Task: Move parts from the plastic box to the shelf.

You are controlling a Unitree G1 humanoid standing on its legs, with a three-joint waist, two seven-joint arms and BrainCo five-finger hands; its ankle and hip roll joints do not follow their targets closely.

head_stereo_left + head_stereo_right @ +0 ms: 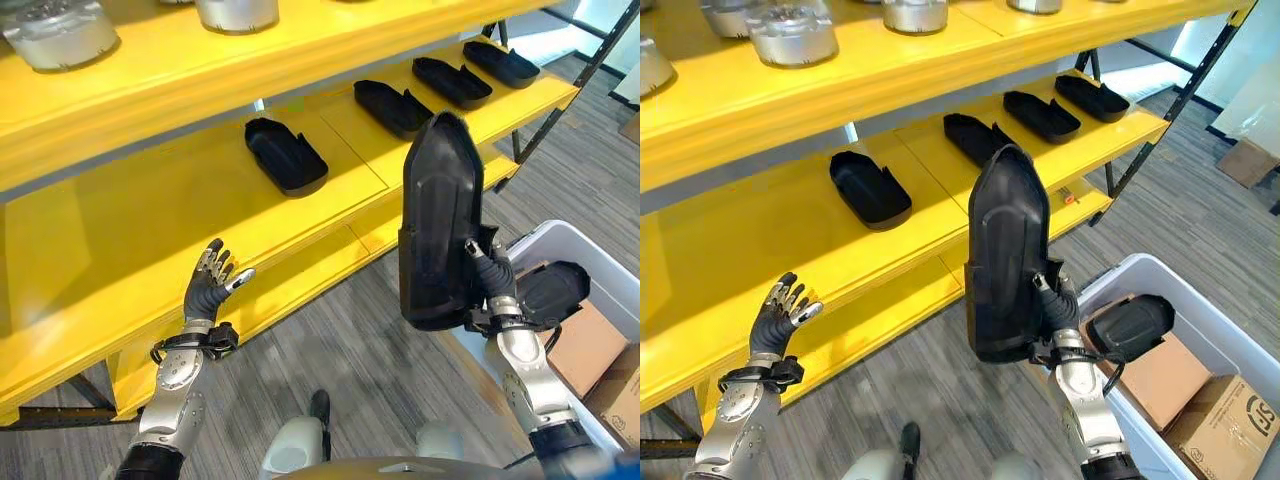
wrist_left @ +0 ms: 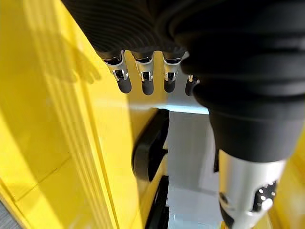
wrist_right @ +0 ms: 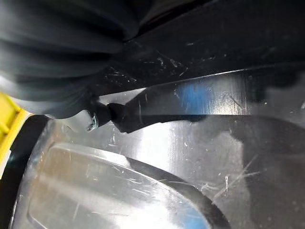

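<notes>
A: What stood at the left?

B: The left hand (image 1: 208,283) hung in front of the yellow shelf (image 1: 120,240), palm toward it, its fingers (image 1: 214,262) straight and loosely spread, holding nothing and touching nothing. It looked idle.

A: And moving right along the shelf?

B: Four black parts lay in a row on the middle board, from the nearest one (image 1: 285,155) to the farthest (image 1: 500,63), each with its long axis running across the board, front to back.

A: Where was the part being moved?

B: In the right hand (image 1: 1058,305), held upright: the held part (image 1: 440,220) stood on end, its long axis near vertical and its pointed end up, in the air before the shelf and above the floor. The hand gripped it low, by its right side edge, with fingers curled tight on it.

A: So what did the next move turn on?

B: By my judgement, the part needed tipping from vertical to flat to match the row. The free board lay to the left of the nearest part, up and to the left of the right hand.

A: And farthest right?

B: The plastic box (image 1: 1200,300), with another black part (image 1: 1130,325) and cardboard inside.
</notes>
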